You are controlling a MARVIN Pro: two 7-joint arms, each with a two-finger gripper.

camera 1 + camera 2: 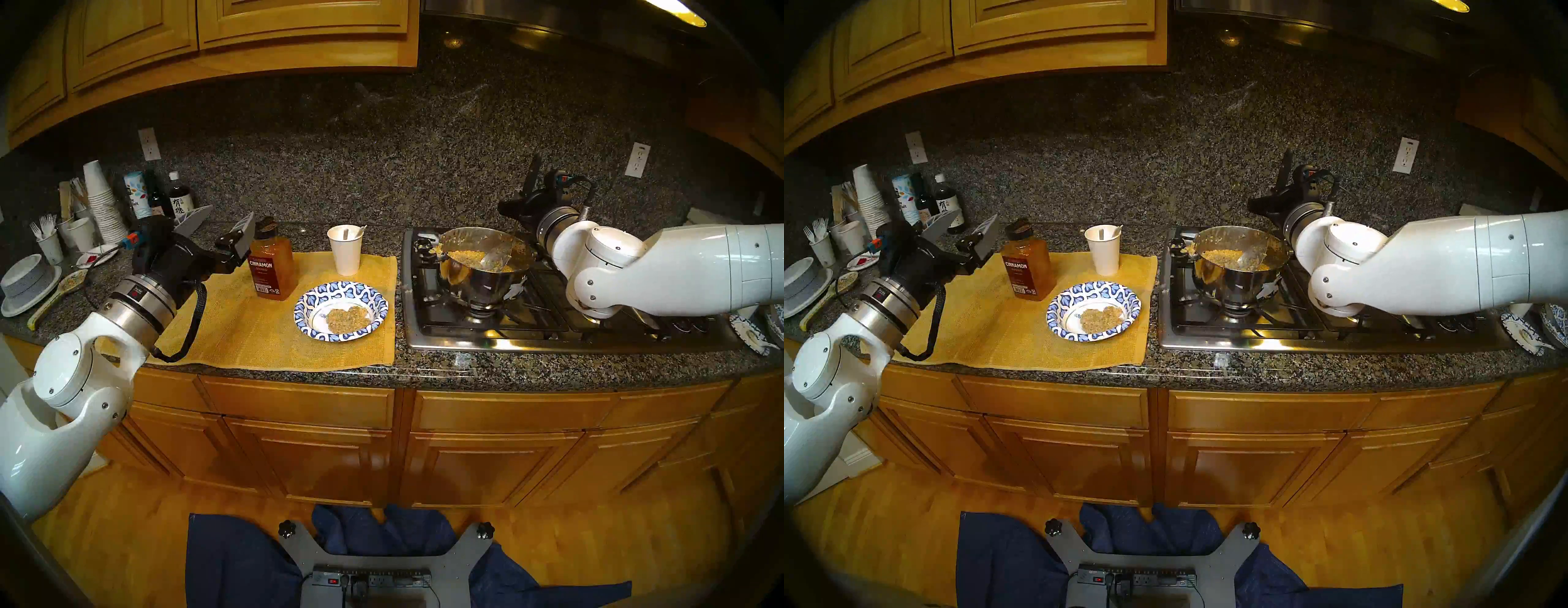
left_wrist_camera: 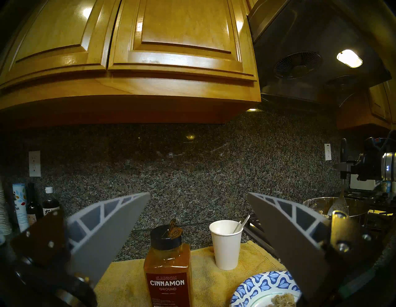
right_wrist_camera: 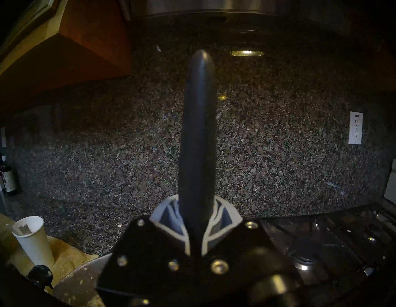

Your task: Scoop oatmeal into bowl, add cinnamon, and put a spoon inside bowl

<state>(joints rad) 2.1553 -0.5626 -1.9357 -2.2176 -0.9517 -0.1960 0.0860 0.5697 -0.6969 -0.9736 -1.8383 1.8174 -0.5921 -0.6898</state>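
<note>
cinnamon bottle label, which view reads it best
Left wrist: the cinnamon bottle stands close and centred between the open left gripper's fingers, label sharp. Both head views show it smaller, with only the big word legible. The right wrist view shows nothing of its label.

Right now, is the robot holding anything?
Yes. The right gripper holds the big shiny metal serving spoon by its dark handle. The left gripper holds nothing.

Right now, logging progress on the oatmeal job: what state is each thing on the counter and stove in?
bowl: upright on yellow cloth, some oatmeal inside.
cinnamon: upright, cap flap open.
spoon: standing in paper cup.
pot: on burner, oatmeal inside.
serving spoon: bowl end in pot.
left gripper: open, empty.
right gripper: shut on serving spoon handle.
</note>
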